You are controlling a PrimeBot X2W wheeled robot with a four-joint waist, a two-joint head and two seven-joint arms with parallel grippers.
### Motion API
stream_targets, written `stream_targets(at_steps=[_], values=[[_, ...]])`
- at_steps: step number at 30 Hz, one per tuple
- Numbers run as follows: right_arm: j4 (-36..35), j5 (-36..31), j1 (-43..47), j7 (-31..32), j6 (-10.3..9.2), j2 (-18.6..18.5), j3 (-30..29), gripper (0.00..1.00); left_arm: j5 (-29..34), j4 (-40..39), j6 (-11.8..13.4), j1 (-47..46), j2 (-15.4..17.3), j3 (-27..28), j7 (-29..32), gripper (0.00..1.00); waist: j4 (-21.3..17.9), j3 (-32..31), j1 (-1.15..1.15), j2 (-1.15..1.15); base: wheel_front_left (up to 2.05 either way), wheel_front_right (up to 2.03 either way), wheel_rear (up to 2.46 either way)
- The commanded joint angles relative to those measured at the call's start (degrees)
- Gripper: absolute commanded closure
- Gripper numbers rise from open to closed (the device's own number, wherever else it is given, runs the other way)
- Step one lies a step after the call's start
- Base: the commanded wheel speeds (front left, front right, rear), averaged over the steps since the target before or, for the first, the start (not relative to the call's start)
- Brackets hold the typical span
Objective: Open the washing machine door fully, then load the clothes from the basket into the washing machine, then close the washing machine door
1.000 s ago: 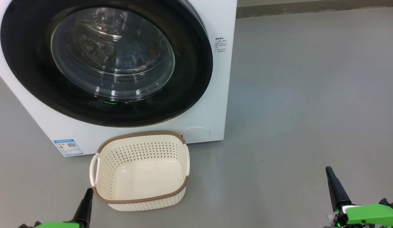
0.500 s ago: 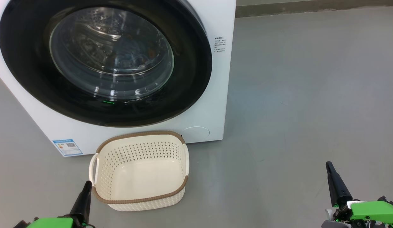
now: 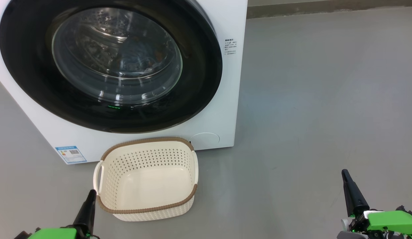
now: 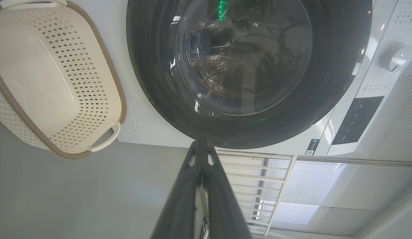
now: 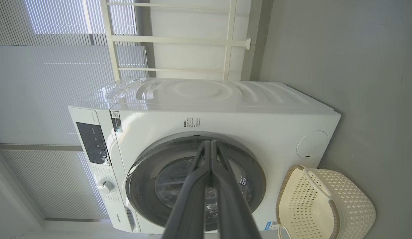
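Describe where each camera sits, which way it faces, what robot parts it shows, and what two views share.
Head view: from the head, down onto round glossy black washing machine door and cream perforated plastic basket; left gripper, right gripper below.
Left wrist view: sideways, near the door; own shut fingers.
Right wrist view: sideways, farther back, facing white washing machine; own shut fingers.
Shared: all show door and basket.
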Motion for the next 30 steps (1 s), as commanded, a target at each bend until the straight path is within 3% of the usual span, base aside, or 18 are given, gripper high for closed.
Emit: stream_targets(at_steps=[1,30], values=[[-1.4,0.6,-2.3,0.4,-0.08,-0.2,1.3,1.00,-0.5,-1.6,-0.6,-2.3,1.5,2.0,0.3,1.00,0.0,0.0,0.00,0.00,0.00,0.00,0.00],[-1.4,0.6,-2.3,0.4,-0.08,-0.2,1.3,1.00,-0.5,-1.6,-0.6,-2.3,1.5,2.0,0.3,1.00,0.0,0.0,0.00,0.00,0.00,0.00,0.00]])
